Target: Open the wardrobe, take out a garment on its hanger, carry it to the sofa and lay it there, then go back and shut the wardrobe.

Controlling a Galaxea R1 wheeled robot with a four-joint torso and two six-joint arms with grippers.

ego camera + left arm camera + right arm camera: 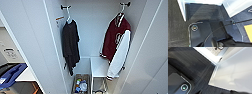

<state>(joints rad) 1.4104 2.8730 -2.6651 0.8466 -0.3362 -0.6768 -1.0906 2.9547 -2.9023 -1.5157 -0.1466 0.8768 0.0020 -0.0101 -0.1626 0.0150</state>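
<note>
Hanging inside the open tall white wardrobe, the dark red white-sleeved varsity jacket is seen; its thin white hanger should be lifted off cleanly. Both grippers are open.

A dark grey, short-pile carpet floor with a fine ribbed weave runs under everything, and it shows in both wrist views. Light falls evenly and bright, with soft reflections on the pale glossy panels. To the left in the head view stands a flat white surface, and a bright blue folded object lies at its near edge, partly overhanging. Behind that sits a pale grey box-shaped unit with dark markings too blurred to read. A yellow rectangular patch lies on the floor at the edge of the left wrist view.
</note>
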